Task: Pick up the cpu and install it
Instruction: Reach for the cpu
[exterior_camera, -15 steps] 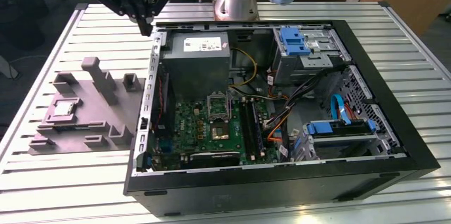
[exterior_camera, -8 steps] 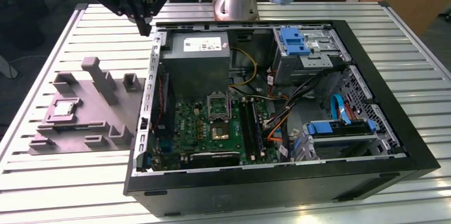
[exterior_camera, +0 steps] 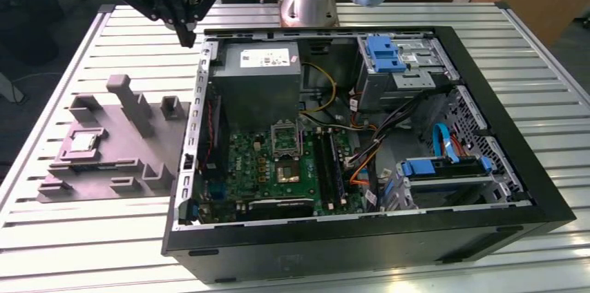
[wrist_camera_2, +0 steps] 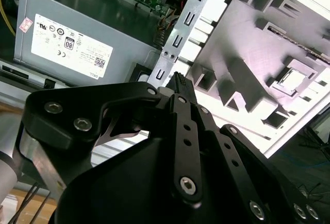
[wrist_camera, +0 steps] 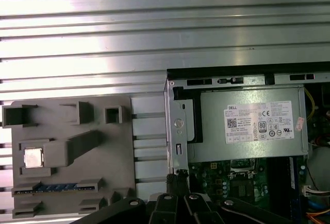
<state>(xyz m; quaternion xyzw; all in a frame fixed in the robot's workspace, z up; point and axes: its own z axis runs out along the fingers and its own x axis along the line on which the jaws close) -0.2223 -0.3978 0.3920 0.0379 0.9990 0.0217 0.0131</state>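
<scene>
Exterior view: my end effector (exterior_camera: 187, 36), seemingly pressed together, hangs well apart from the cpu (exterior_camera: 83, 142); pickup needs spreading, centring above.

Exterior view: high, angled down on the computer case (exterior_camera: 369, 244) and grey holder (exterior_camera: 101, 162).
Both wrist views: closer — sharing power supply (wrist_camera: 250, 123), holder.
</scene>
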